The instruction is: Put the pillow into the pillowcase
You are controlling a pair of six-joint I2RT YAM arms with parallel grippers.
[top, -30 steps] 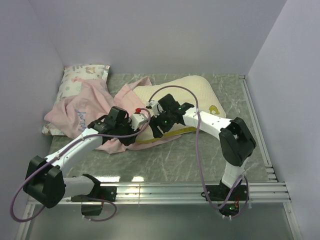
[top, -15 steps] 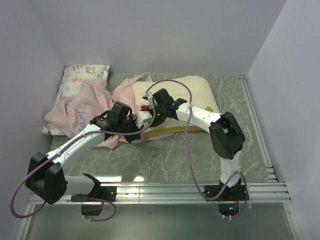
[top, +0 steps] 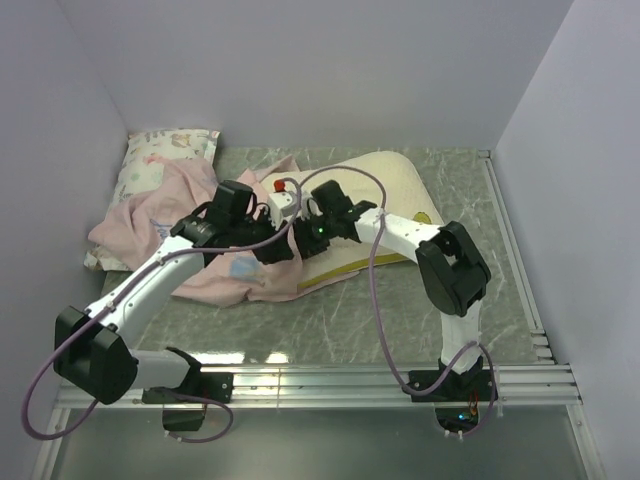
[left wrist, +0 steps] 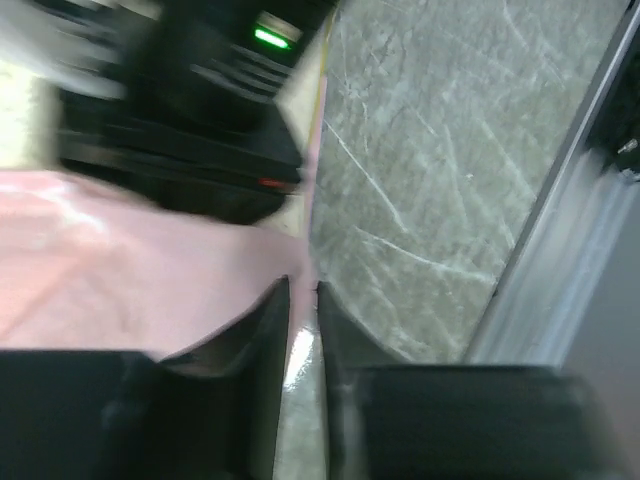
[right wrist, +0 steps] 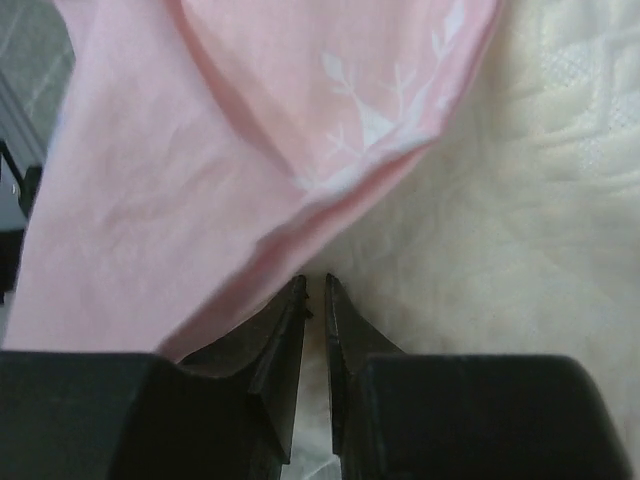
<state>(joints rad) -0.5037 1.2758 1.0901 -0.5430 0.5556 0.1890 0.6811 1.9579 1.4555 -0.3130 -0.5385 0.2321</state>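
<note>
The cream dimpled pillow (top: pixel 395 180) lies at the back middle of the table, and it fills the right of the right wrist view (right wrist: pixel 520 200). The pale pink pillowcase (top: pixel 165 215) is bunched to its left, with a flap drawn over the pillow's near-left corner. My right gripper (top: pixel 303 222) (right wrist: pixel 314 285) is shut beside the pillowcase's edge (right wrist: pixel 250 150), right above the pillow. My left gripper (top: pixel 288 243) (left wrist: pixel 303 290) sits just beside it, nearly closed, and the pink fabric (left wrist: pixel 120 260) reaches in between its tips.
A small white printed pillow (top: pixel 150 160) lies in the back-left corner, partly under the pillowcase. Purple cables loop over both arms. A metal rail (top: pixel 400 378) runs along the near edge and another along the right side (top: pixel 512 240). Walls close in the back and sides.
Both grippers have closed in together at the pillow's near-left corner. The right jaws narrowed beside the fabric. The pink flap now spreads over that corner and onto the table in front.
</note>
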